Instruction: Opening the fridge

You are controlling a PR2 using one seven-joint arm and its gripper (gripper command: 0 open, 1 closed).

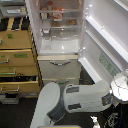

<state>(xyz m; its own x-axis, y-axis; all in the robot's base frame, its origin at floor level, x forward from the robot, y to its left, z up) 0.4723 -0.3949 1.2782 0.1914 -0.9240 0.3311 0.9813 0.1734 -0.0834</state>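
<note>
The fridge (59,67) is a tall white unit in the middle of the exterior view. Its large upper door (106,42) stands swung wide open toward the view's right, showing its inner door racks. The lit inside (57,22) shows shelves with several items. Below it, a lower drawer (58,69) is shut. My white and grey arm (82,96) reaches from the bottom toward the right. My gripper (121,83) sits by the open door's lower outer corner; it is blurred, so its jaws cannot be made out.
A tan wooden drawer cabinet (17,60) stands against the fridge on the view's left, with some drawers slightly pulled out. My robot body (47,105) fills the lower middle. Dark floor with cables (112,120) lies at the lower right.
</note>
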